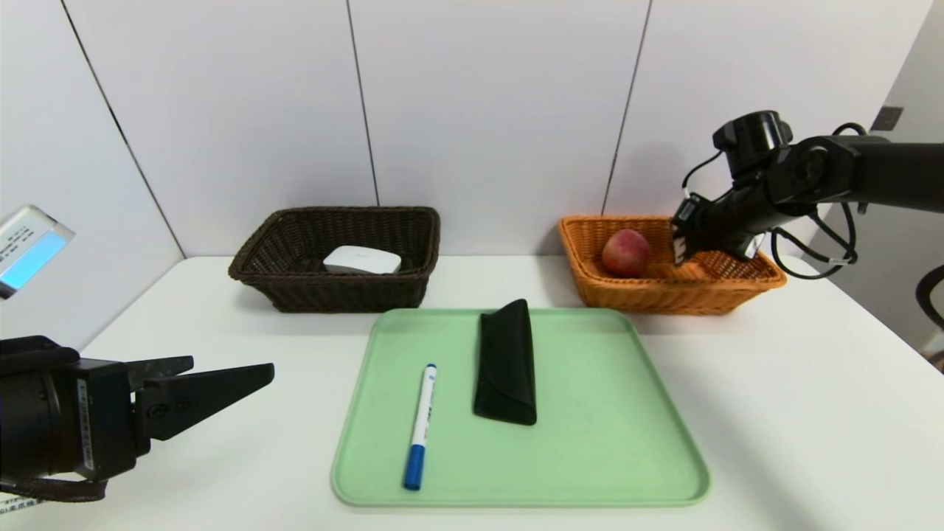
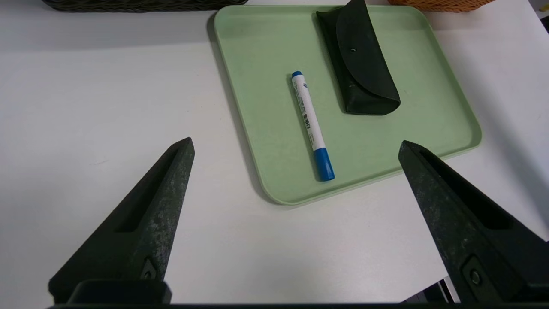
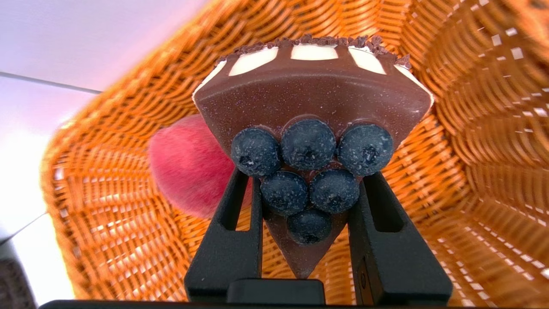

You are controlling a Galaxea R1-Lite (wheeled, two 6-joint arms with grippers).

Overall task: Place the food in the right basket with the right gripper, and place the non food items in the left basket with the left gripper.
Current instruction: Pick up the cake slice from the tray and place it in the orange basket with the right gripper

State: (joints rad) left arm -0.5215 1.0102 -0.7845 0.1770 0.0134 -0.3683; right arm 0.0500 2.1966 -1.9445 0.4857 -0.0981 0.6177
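The right end effector [image 3: 305, 193] hangs over the orange basket [image 1: 590, 251], its two black fingers pinching the narrow tip of the cake slice [image 3: 313, 107]. In the right wrist view the slice is held clear of the weave, its six blueberries facing the camera and its striped wide end pointing into the basket. The peach [image 1: 626, 252] already lies inside the same basket, toward its left end, just beside the held slice.

The left end effector [image 1: 221, 383] is parked high at the robot's left, over the white surface [image 1: 774, 413] and short of the green tray [image 1: 590, 442], with its fingers spread wide and nothing between them.

On the tray lie the pen [image 1: 420, 426] (blue cap toward the robot) and, just to its right, the black pouch [image 1: 506, 363], lying lengthwise with its flap closed. The two are near each other but apart.

The brown basket [image 1: 295, 287] stands behind the tray's left corner, and the white case [image 1: 362, 259] rests inside it.
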